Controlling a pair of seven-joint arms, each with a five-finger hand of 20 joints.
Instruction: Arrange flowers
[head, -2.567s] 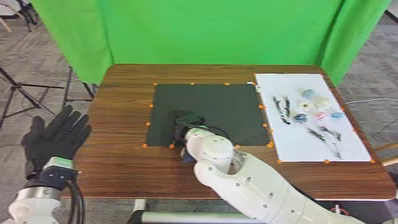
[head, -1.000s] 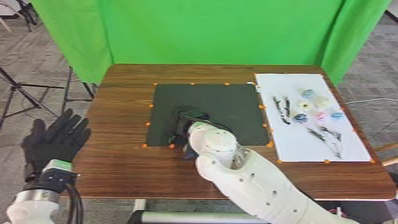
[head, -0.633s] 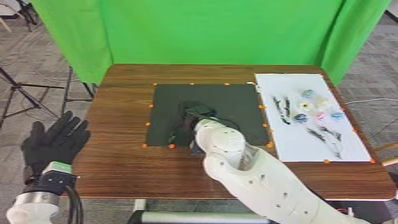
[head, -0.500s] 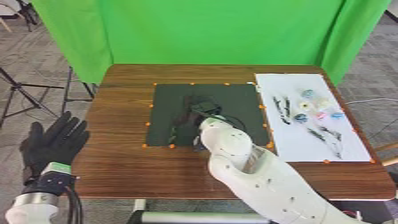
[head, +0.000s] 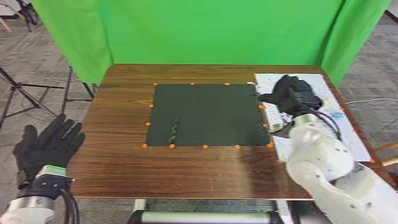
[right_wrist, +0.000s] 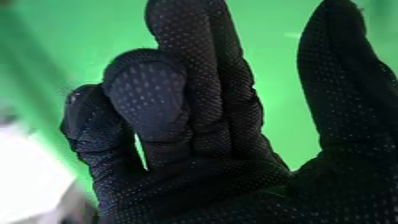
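My right hand is over the upper part of the white sheet, holding nothing. In the right wrist view, that hand has its thumb spread, some fingers straight and others loosely bent. One thin dark green stem lies upright on the lower left of the black mat. A pale blue flower is visible just right of my right wrist; the hand and arm hide most other flowers and stems on the sheet. My left hand stays off the table's left edge, fingers spread and straight.
Small orange markers dot the borders of the mat and sheet on the brown table. A green curtain hangs behind the table's far edge. A tripod stands on the floor at the left.
My right hand has left the black mat and moved right to the white sheet, uncovering the stem on the mat. My left hand has shifted slightly down and left.
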